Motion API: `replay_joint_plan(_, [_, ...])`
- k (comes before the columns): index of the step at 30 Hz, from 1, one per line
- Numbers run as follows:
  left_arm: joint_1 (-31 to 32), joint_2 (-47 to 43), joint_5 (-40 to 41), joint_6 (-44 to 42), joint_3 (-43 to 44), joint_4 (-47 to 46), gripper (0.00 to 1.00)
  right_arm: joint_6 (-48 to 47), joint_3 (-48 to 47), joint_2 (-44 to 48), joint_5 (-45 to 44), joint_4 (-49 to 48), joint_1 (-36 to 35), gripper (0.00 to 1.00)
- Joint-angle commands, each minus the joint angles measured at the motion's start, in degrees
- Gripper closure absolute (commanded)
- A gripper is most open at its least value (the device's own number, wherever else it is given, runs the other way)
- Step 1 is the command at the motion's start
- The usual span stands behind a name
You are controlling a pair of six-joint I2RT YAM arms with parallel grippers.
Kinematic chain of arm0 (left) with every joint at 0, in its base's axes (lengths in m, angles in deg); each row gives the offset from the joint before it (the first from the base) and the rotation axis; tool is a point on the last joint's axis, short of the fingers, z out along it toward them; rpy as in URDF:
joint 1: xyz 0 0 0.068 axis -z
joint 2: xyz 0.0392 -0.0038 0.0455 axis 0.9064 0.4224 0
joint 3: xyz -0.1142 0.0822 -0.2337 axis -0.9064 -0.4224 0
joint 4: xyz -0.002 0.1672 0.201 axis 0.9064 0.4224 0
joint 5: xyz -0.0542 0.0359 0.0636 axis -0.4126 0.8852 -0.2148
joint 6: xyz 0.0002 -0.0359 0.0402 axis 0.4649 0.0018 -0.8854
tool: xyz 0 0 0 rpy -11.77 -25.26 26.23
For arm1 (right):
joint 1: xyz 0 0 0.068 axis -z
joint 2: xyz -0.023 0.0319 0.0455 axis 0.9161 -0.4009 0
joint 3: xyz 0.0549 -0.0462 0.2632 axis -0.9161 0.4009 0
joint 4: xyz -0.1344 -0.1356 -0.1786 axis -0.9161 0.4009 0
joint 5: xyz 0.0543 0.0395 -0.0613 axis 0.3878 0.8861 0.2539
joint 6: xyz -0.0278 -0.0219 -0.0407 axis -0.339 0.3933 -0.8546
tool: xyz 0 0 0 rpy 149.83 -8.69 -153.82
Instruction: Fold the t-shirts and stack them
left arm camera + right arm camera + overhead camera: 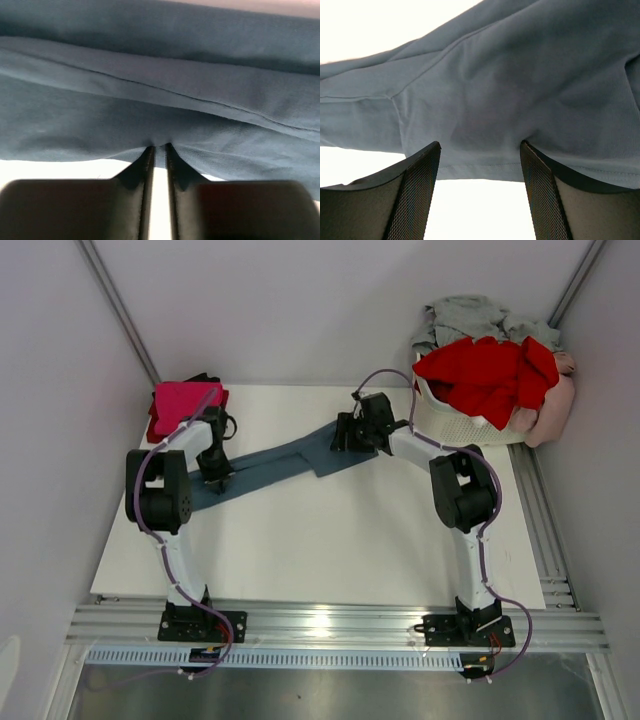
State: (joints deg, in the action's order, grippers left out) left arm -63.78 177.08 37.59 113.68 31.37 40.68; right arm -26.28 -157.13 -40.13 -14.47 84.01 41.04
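Note:
A slate blue-grey t-shirt [285, 463] lies stretched in a long band across the table between my two grippers. My left gripper [219, 478] is shut on its left end; in the left wrist view the fingertips pinch a fold of the cloth [159, 152]. My right gripper [343, 432] is open over the shirt's right end, its jaws wide apart over the hem [480, 167], gripping nothing. A folded magenta t-shirt [186, 402] lies at the back left on a darker one. Red [487, 375], grey [470, 317] and pale pink [553, 410] t-shirts fill the basket.
A white slatted laundry basket [440, 412] stands at the back right corner, just beside the right arm's wrist. The white table [330, 540] ends at an aluminium rail in front. Walls close in on the left, back and right.

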Motion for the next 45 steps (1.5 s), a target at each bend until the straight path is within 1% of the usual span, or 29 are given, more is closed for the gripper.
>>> replay_joint_plan(1, [-0.80, 0.96, -2.33, -1.73, 1.63, 1.05, 0.87, 0.47, -2.48, -0.32, 0.70, -0.24, 0.27, 0.31])
replay_joint_plan(3, [-0.80, 1.58, -3.56, -1.82, 0.94, 1.06, 0.97, 0.64, -2.84, -0.32, 0.78, -0.07, 0.45, 0.32])
replay_joint_plan(4, [-0.71, 2.02, -4.00, -2.17, 0.76, 1.23, 0.99, 0.64, -3.10, -0.24, 0.79, 0.20, 0.62, 0.31])
replay_joint_plan(8, [-0.53, 0.71, -6.02, -2.26, 0.05, 1.40, 1.00, 0.29, -3.19, -0.06, 0.52, 0.46, 0.89, 0.31])
replay_joint_plan(12, [0.26, 1.06, -6.99, -2.78, 1.11, 3.77, 1.00, 1.26, -2.75, 0.29, 1.22, 0.29, 1.85, 0.32])
replay_joint_plan(15, [1.84, 1.15, -8.31, -3.31, 1.20, 5.53, 1.00, 2.13, -2.75, 0.12, 2.54, 0.02, 2.56, 0.32])
replay_joint_plan(16, [3.41, 0.97, -8.05, -3.57, 0.93, 5.88, 0.99, 2.66, -2.75, 0.03, 2.80, -0.15, 2.99, 0.31])
replay_joint_plan(20, [7.11, -2.01, -4.01, -3.05, -3.10, 7.12, 1.00, 3.81, -3.63, -0.41, 4.39, 0.02, 4.23, 0.32])
replay_joint_plan(23, [8.52, -5.53, -5.58, -3.14, -6.53, 7.03, 1.00, 4.95, -4.94, -1.64, 4.91, 0.81, 4.93, 0.32])
replay_joint_plan(24, [10.00, -6.23, -7.24, -3.05, -7.67, 7.12, 1.00, 5.30, -5.47, -2.08, 5.09, 1.34, 5.02, 0.32])
replay_joint_plan(26, [12.55, -6.67, -6.74, -2.70, -9.52, 7.47, 1.00, 5.83, -7.40, -3.66, 5.27, 2.48, 5.19, 0.32])
replay_joint_plan(27, [13.87, -6.94, -5.43, -1.57, -10.14, 8.43, 1.00, 5.83, -8.28, -4.36, 4.92, 4.14, 5.11, 0.32])
replay_joint_plan(28, [16.67, -7.55, -3.33, -1.73, -11.10, 8.87, 1.00, 5.83, -9.24, -5.06, 4.66, 5.02, 5.19, 0.32])
replay_joint_plan(30, [18.36, -8.08, -6.80, -2.00, -12.68, 8.53, 1.00, 6.09, -12.41, -7.52, 4.21, 7.48, 5.19, 0.33])
replay_joint_plan(31, [20.28, -8.34, -9.69, -1.91, -13.39, 7.74, 1.00, 6.35, -13.55, -8.49, 4.21, 8.28, 5.28, 0.34])
replay_joint_plan(34, [26.61, -8.26, -10.60, -0.94, -14.36, 8.26, 1.00, 6.71, -18.21, -11.83, 5.35, 10.30, 5.19, 0.37])
replay_joint_plan(35, [28.45, -7.74, -11.64, -0.85, -14.01, 8.52, 0.99, 6.80, -19.44, -13.58, 5.18, 11.00, 5.19, 0.37])
replay_joint_plan(36, [31.60, -7.38, -12.18, -0.50, -13.92, 8.79, 1.00, 6.97, -21.97, -14.38, 5.18, 12.23, 5.19, 0.38])
replay_joint_plan(38, [34.78, -6.77, -16.72, -0.59, -13.22, 8.61, 1.00, 7.41, -24.45, -16.22, 6.23, 12.94, 5.28, 0.40])
replay_joint_plan(39, [37.67, -5.55, -17.97, -0.76, -12.52, 8.44, 1.00, 7.93, -27.16, -18.32, 6.67, 13.38, 5.28, 0.41])
replay_joint_plan(41, [40.76, -3.70, -20.78, -1.46, -11.03, 8.26, 1.00, 8.55, -30.24, -20.53, 7.81, 14.00, 5.28, 0.43])
replay_joint_plan(42, [43.82, -1.34, -24.10, -2.25, -9.63, 8.26, 1.00, 8.81, -31.91, -22.54, 8.51, 14.52, 5.20, 0.44])
replay_joint_plan(44, [47.09, 0.78, -26.50, -2.96, -6.81, 8.43, 1.00, 9.52, -35.44, -23.96, 11.66, 13.74, 5.20, 0.44])
replay_joint_plan(45, [50.24, 3.23, -26.86, -4.27, -2.37, 9.13, 0.99, 9.69, -35.97, -24.58, 12.47, 11.91, 5.11, 0.44])
